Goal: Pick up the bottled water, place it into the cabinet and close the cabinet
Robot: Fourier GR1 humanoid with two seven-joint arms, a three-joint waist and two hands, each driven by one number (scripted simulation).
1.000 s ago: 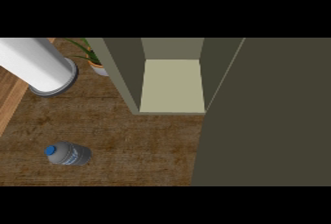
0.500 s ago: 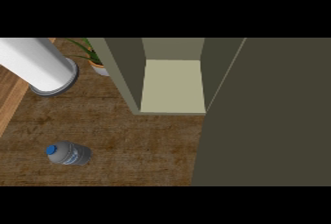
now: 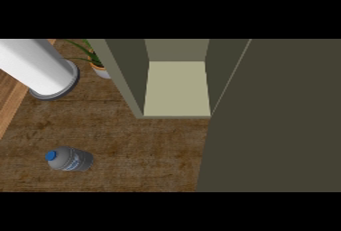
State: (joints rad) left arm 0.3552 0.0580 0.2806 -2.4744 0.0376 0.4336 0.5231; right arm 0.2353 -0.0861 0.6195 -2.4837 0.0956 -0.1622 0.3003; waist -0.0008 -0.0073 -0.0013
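Note:
A water bottle [image 3: 68,159] with a blue cap stands upright on the wooden counter at the lower left. The cabinet [image 3: 177,88] is at the top middle, with its pale inner floor showing and nothing inside. Its open door [image 3: 273,122] fills the right side of the view as a large dark olive panel. Neither hand shows anywhere in the view.
A thick white cylinder [image 3: 36,67] comes in from the upper left and stands on the counter. A potted plant [image 3: 93,61] stands behind it, next to the cabinet's left wall. The counter's left edge [image 3: 10,113] runs diagonally at the far left.

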